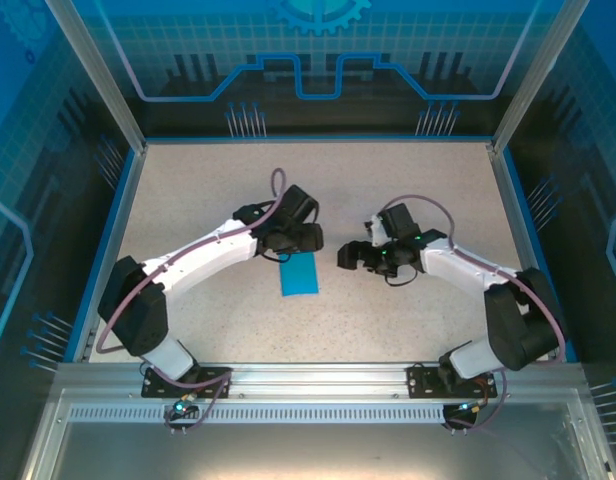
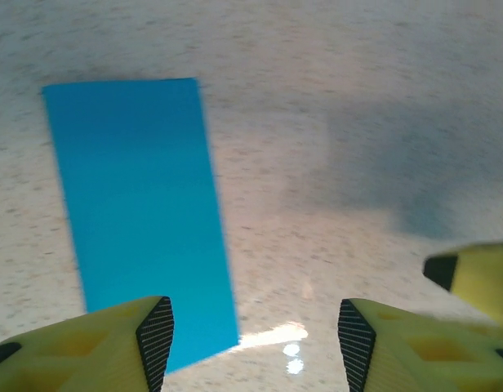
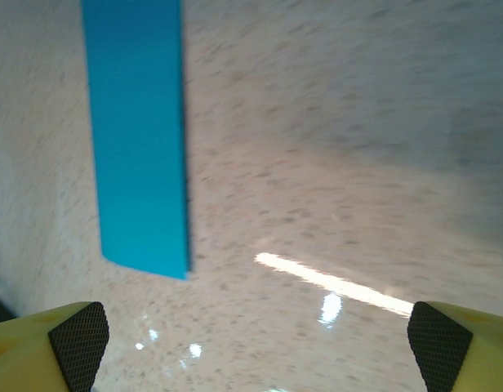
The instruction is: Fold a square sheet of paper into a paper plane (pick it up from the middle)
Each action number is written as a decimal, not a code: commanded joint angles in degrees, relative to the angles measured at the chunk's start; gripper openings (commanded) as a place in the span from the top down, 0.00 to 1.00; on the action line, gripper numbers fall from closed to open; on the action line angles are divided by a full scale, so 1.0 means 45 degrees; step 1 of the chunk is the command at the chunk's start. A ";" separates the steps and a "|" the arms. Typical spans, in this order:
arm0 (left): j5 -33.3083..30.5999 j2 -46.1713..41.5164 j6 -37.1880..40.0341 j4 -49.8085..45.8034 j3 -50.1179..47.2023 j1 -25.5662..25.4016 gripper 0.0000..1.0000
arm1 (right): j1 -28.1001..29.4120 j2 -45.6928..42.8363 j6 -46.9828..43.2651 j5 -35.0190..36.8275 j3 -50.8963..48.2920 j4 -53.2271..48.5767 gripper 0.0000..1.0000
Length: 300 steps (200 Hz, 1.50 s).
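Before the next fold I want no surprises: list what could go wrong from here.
1. The blue paper lies flat on the table; the open left claw, closing by its corner, may skid or crumple it.
2. The right claw, also open, sits close by; the two could collide.

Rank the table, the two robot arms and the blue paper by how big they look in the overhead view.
1. table, by far the largest.
2. left arm and right arm: they look alike, so I won't rank them.
3. blue paper, the smallest.
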 commanded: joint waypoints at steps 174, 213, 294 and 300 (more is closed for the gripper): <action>0.2497 0.3298 -0.1119 0.4609 -0.2130 0.3224 0.62 | 0.2705 0.4057 0.2147 -0.1687 0.2243 0.1006 0.19; 0.2551 0.3421 -0.1277 0.4625 -0.2310 0.3264 0.59 | 0.2923 0.4360 0.2264 -0.1716 0.2492 0.0633 0.20; 0.2770 0.3499 -0.1420 0.4682 -0.2407 0.3389 0.52 | 0.3307 0.4785 0.2371 -0.2009 0.2867 0.0218 0.22; 0.2767 0.3513 -0.1413 0.4683 -0.2397 0.3380 0.52 | 0.3321 0.4780 0.2390 -0.2084 0.2872 0.0284 0.23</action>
